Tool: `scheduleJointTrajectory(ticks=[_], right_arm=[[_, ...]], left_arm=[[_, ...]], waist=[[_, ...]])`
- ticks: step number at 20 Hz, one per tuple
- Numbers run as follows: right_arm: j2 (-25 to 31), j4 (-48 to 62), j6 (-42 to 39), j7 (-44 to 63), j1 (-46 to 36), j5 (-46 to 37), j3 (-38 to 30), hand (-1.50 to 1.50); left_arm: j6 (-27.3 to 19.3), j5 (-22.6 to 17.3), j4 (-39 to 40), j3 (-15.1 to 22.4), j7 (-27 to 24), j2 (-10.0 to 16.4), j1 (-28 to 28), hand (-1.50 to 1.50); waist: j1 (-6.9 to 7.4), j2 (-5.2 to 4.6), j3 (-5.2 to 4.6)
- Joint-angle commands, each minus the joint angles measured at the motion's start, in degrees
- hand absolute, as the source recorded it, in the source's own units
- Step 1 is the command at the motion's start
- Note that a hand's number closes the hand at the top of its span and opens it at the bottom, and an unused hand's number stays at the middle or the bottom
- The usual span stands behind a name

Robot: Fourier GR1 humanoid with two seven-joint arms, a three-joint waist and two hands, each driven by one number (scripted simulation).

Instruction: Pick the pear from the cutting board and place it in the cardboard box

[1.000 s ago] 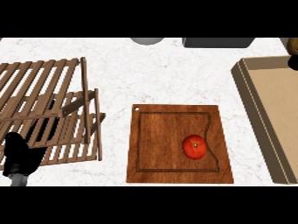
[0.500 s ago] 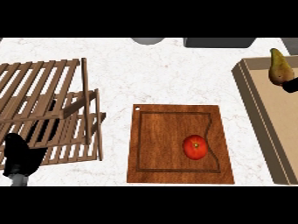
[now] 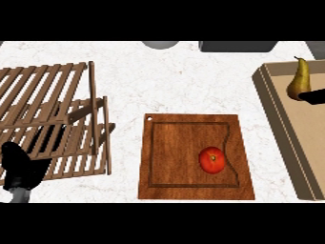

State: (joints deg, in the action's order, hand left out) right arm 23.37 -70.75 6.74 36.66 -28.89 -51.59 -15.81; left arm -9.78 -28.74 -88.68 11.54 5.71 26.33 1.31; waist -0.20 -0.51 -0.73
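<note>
A yellow-green pear (image 3: pixel 300 79) stands upright in the far end of the cardboard box (image 3: pixel 280 112) at the right edge of the head view. My right hand (image 3: pixel 324 95) is mostly cut off by that edge; a straight black finger reaches in and touches the pear's lower side, and the hand is open. The wooden cutting board (image 3: pixel 186 143) lies at the centre of the counter with only a red tomato (image 3: pixel 212 159) on it. My left hand (image 3: pixel 20 166) rests open at the lower left, over the front edge of a wooden rack.
A slatted wooden rack (image 3: pixel 42 109) fills the left side of the white marble counter. A grey round object (image 3: pixel 160 44) and a dark block (image 3: pixel 237 45) sit at the counter's far edge.
The right hand had the pear visible in its grip over the box's far end. The pear now stands in the box, and the hand's finger reaches further in from the right edge. The left hand is unchanged.
</note>
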Motion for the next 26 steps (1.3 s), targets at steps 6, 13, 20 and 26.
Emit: scheduleJointTrajectory(ticks=[6,13,20,26], right_arm=[[-4.14,-9.0,17.31,-5.2,2.14,9.78,-11.34,-1.5],[-2.28,-20.65,13.71,-7.44,13.09,20.01,-18.8,-1.5],[-0.17,-29.62,4.43,-11.63,24.8,31.9,-25.42,-1.5],[-1.2,-32.21,0.82,-16.19,31.38,39.37,-30.96,-1.5]], left_arm=[[0.47,-0.74,-0.69,-5.66,-0.98,3.63,-1.86,0.0],[-0.32,-0.56,-2.95,-5.55,0.12,2.93,-0.95,0.0],[-0.81,0.27,-3.57,-5.9,0.16,2.73,-0.11,0.0],[1.44,-0.54,-4.61,-7.07,0.27,3.72,1.45,0.0]], waist=[[-0.34,0.79,0.81],[-1.05,0.95,0.77],[-1.24,0.96,0.78],[-0.39,0.81,0.76]])
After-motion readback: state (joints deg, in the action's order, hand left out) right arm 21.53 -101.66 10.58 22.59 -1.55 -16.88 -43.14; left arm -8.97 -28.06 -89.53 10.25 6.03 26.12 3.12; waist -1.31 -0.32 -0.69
